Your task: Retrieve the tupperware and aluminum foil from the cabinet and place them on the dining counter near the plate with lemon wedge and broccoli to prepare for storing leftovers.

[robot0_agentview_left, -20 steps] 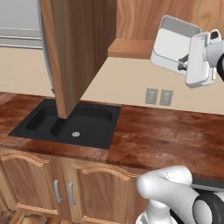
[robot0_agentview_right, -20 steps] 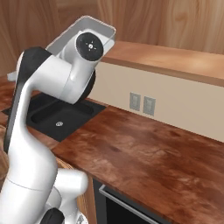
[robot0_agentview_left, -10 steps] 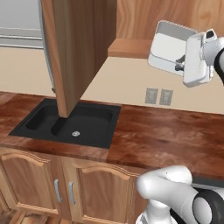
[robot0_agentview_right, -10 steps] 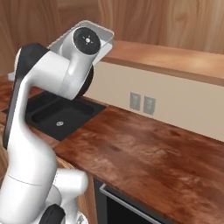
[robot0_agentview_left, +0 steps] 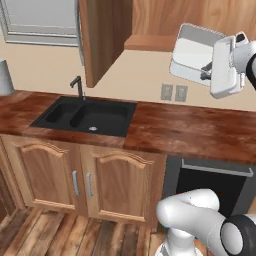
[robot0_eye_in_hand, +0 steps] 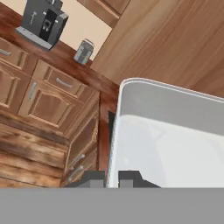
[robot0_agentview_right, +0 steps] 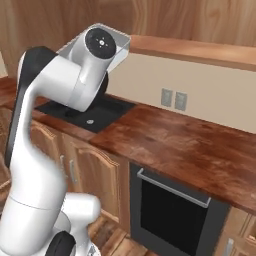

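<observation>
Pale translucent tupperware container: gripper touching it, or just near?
Touching. In the hand view the gripper has its dark jaws either side of the pale translucent tupperware container's rim, shut on it; the left base view shows it carried aloft.

Base views face wall counter [robot0_agentview_left: 190, 132] from left, right; share sink [robot0_agentview_right: 92, 111]. Hand view close on tupperware [robot0_eye_in_hand: 175, 144].

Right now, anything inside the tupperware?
Nothing visible inside the tupperware: the hand view shows a bare pale floor and raised rim, and the left base view agrees. The hand is shut on its near wall, and that edge runs out of the picture.
</observation>
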